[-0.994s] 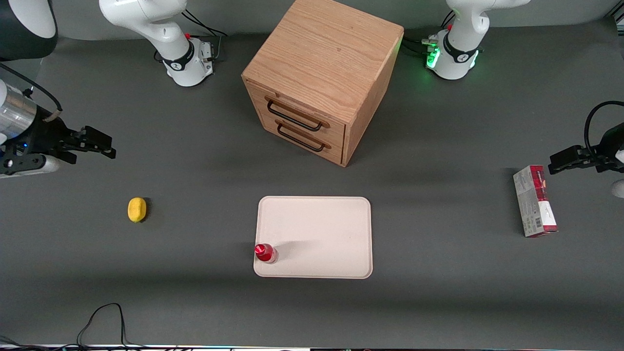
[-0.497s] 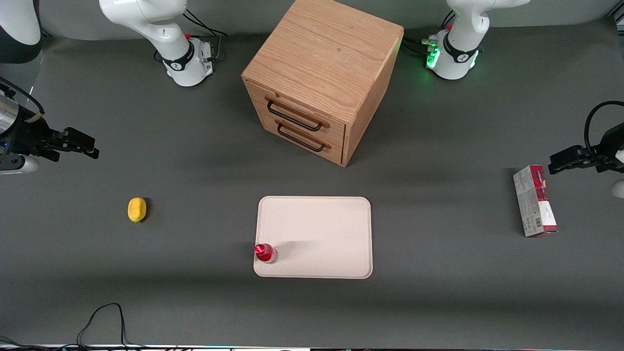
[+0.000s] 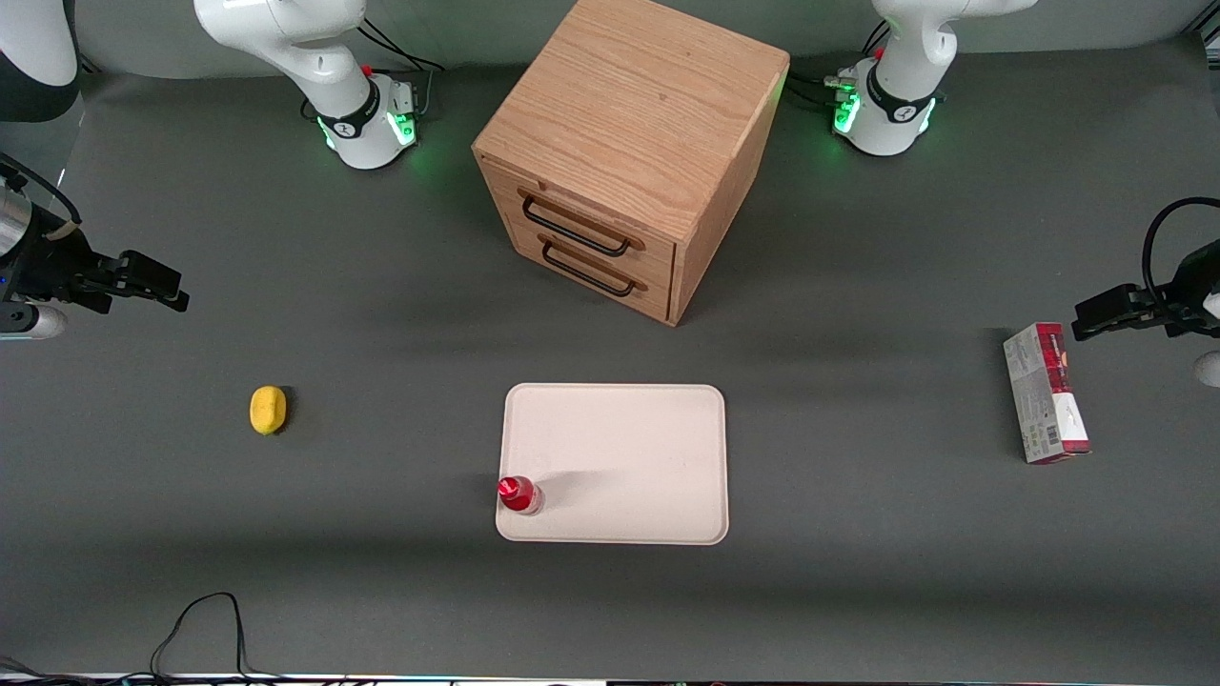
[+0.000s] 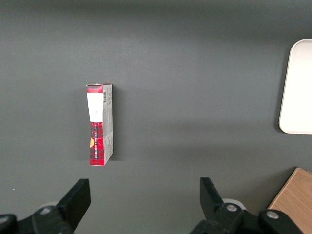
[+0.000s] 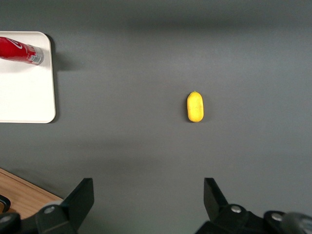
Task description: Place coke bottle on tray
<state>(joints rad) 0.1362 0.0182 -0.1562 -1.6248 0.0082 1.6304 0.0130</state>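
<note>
The coke bottle, red with a red cap, stands upright on the cream tray, at the tray's corner nearest the front camera and toward the working arm's end. It also shows in the right wrist view, on the tray's corner. My right gripper is open and empty, high over the working arm's end of the table, well away from the tray and farther from the front camera than the bottle. In the right wrist view the gripper has its two black fingers wide apart with nothing between them.
A yellow lemon lies on the grey table between my gripper and the tray; it also shows in the right wrist view. A wooden two-drawer cabinet stands farther from the camera than the tray. A red-and-grey carton lies toward the parked arm's end.
My right gripper has drawn back toward the working arm's end of the table, away from the tray. The bottle and tray have not moved.
</note>
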